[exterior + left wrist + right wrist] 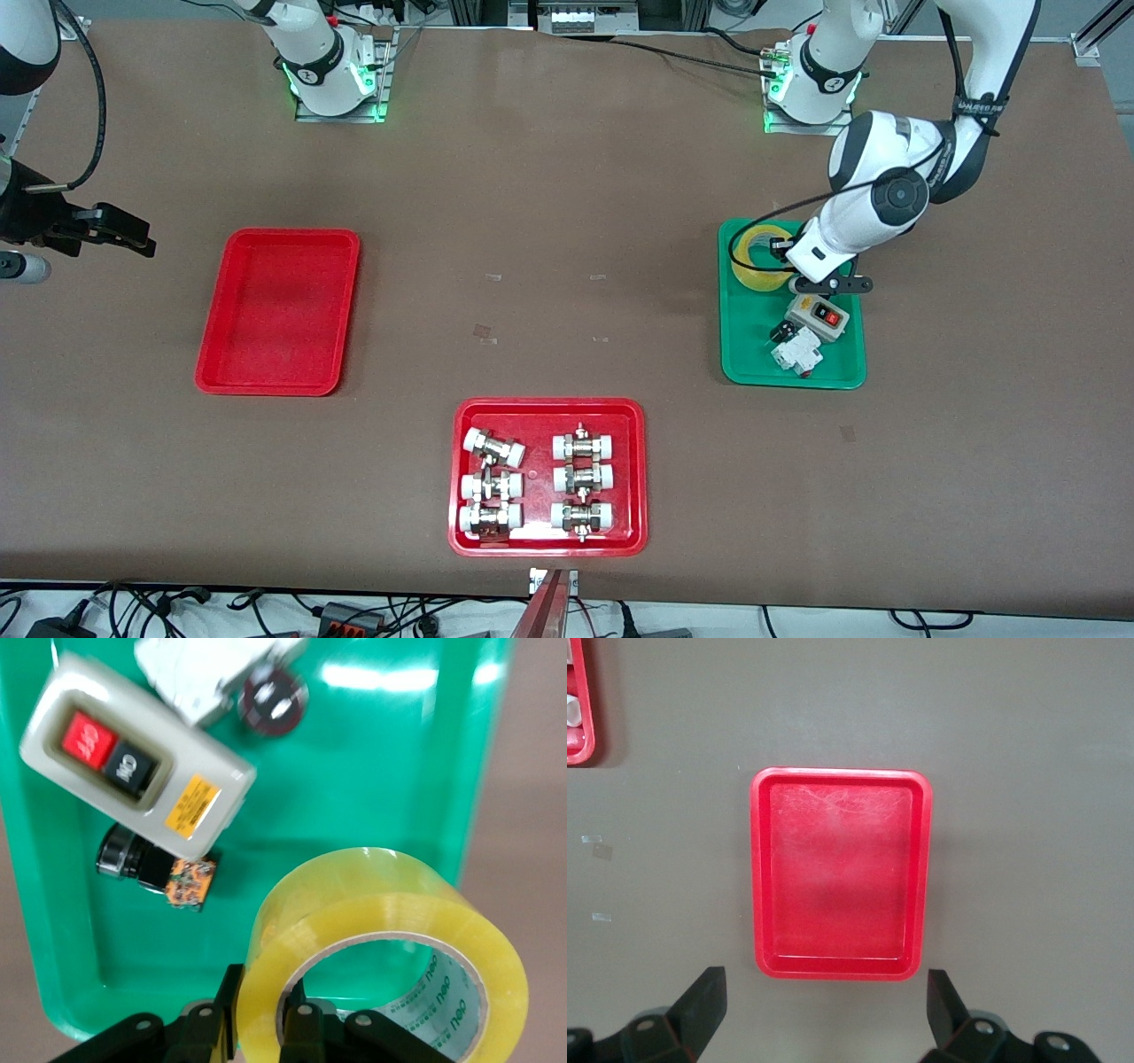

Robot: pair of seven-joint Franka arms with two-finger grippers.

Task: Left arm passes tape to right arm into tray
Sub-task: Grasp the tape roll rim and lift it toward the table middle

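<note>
The tape (753,275), a yellow translucent roll with a white core, is over the green tray (842,365) at its corner farthest from the front camera. My left gripper (783,253) is over that corner. In the left wrist view it (261,1014) is shut on the tape (381,921), with one finger (223,1005) outside the roll's wall and the other inside the core. The roll is already lifted off the tray floor. The plain red tray (279,310) lies empty toward the right arm's end. My right gripper (133,239) waits beside it, open, with the tray (842,873) ahead of it (824,1005).
In the green tray (372,771), a grey switch box (817,317) (133,762) with red and black buttons, a white breaker (796,353) and a small black part (133,858) lie nearer the front camera than the tape. A wider red tray (464,532) with several white-capped fittings sits near the front edge.
</note>
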